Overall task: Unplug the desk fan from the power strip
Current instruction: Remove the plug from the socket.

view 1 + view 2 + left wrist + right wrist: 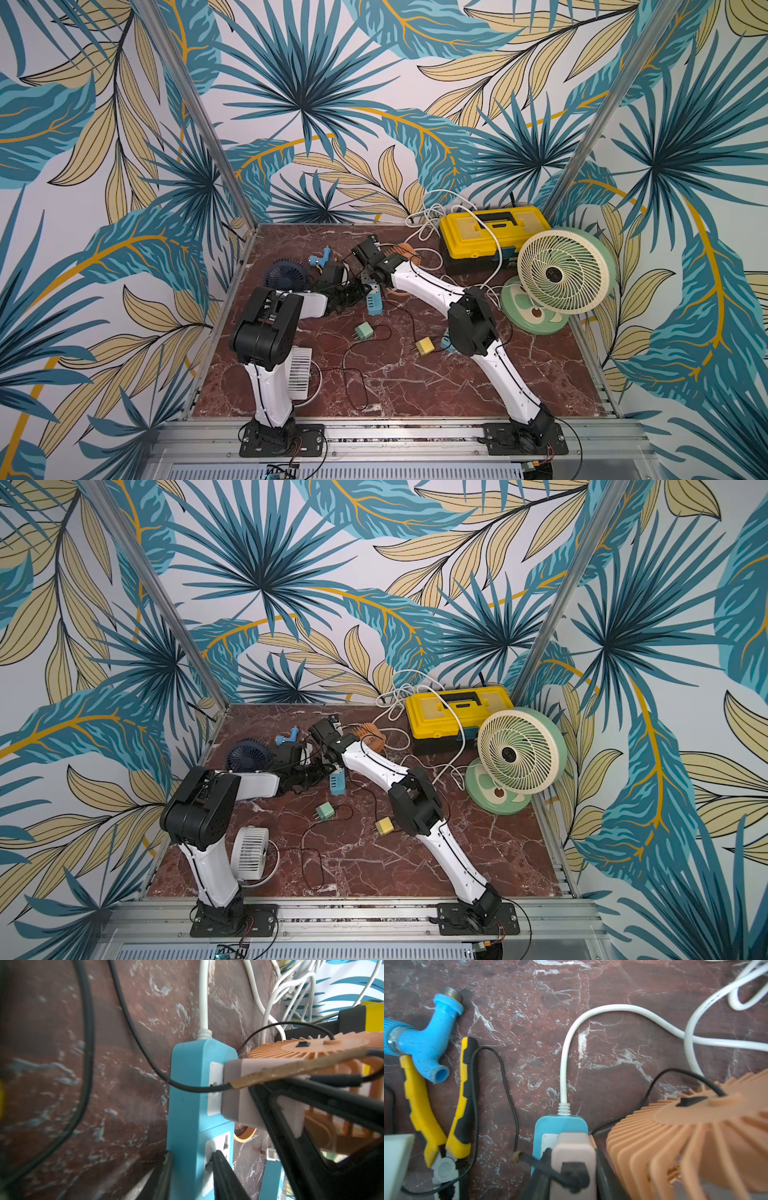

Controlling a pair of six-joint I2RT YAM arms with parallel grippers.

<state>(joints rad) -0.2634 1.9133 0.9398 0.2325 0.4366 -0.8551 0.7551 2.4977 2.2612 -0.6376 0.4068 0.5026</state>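
Pink plug [572, 1142] sits at power strip's [374, 306] 12 o'clock end, clamped by right gripper [573, 1154]; left gripper [192, 1165] clamps the strip just below the plug.

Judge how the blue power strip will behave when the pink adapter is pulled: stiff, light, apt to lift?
The power strip looks like rigid plastic, so it should not flex. Probably light, it would likely lift with the adapter unless the left tool pins it. Its white cord lies slack, so little drag.
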